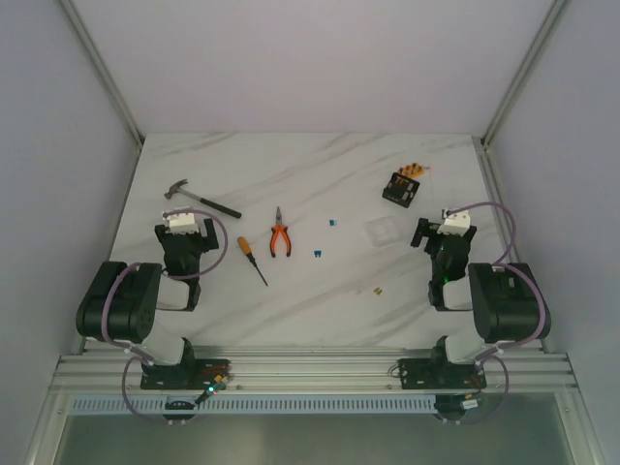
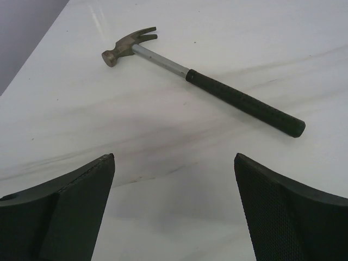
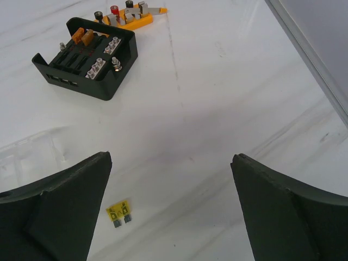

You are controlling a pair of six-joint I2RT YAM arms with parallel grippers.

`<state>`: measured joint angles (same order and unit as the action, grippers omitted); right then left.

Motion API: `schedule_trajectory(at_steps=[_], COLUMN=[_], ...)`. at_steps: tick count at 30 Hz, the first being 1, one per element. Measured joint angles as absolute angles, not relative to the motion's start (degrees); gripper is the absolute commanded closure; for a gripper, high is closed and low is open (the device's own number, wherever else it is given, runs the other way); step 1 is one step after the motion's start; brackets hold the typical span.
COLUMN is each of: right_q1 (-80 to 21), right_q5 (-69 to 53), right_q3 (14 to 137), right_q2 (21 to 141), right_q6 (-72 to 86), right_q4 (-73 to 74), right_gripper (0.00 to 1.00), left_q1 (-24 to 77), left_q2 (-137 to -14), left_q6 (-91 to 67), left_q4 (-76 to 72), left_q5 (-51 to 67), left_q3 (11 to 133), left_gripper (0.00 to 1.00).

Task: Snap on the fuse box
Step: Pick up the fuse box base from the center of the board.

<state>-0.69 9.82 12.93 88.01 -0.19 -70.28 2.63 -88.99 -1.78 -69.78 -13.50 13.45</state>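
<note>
The fuse box (image 1: 400, 189) is a small black open box with orange fuses, lying at the back right of the table; it also shows in the right wrist view as the fuse box (image 3: 87, 57), upper left. Its clear square lid (image 1: 380, 232) lies flat, apart from the box and nearer to me; the lid's edge (image 3: 27, 149) is faint at the left. My right gripper (image 1: 441, 231) (image 3: 171, 160) hangs open and empty, right of the lid. My left gripper (image 1: 184, 228) (image 2: 174, 163) is open and empty at the far left, just short of the hammer.
A hammer (image 1: 201, 201) (image 2: 201, 79), orange-handled pliers (image 1: 280, 237) and a screwdriver (image 1: 254, 260) lie left of centre. An orange fuse strip (image 1: 414, 171) (image 3: 128, 16) sits behind the box. Loose fuses: blue (image 1: 334, 223), yellow (image 1: 377, 289) (image 3: 118, 213). A metal frame (image 3: 310, 49) borders the right edge.
</note>
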Motion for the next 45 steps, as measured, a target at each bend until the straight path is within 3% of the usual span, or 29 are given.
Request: schedule_trajectory(at_steps=[16, 28, 38, 45], right_q1=[-0.69, -0.69, -0.69, -0.69], right_q5=[9.56, 8.67, 9.06, 9.06], right_q3=[14.02, 40.77, 65.21, 75.92], right_q2=[86.8, 84.62, 104.33, 114.87], right_q6=[-0.19, 3.55, 14.28, 18.65], right_q4=[-66.87, -35.16, -16.16, -7.4], right_gripper=[0.0, 0.0, 0.18, 0.42], left_q1=[2.63, 2.61, 2.59, 2.59], left_q2=[-88.58, -72.38, -70.46, -72.16], left_q6=[-1.85, -13.26, -25.02, -28.67], left_q4=[-68.82, -40.58, -22.76, -20.05], left_q5=[-13.76, -25.47, -14.02, -3.11], left_q3=[13.63, 29.67, 35.29, 35.48], left_gripper=[0.0, 0.0, 0.0, 0.0])
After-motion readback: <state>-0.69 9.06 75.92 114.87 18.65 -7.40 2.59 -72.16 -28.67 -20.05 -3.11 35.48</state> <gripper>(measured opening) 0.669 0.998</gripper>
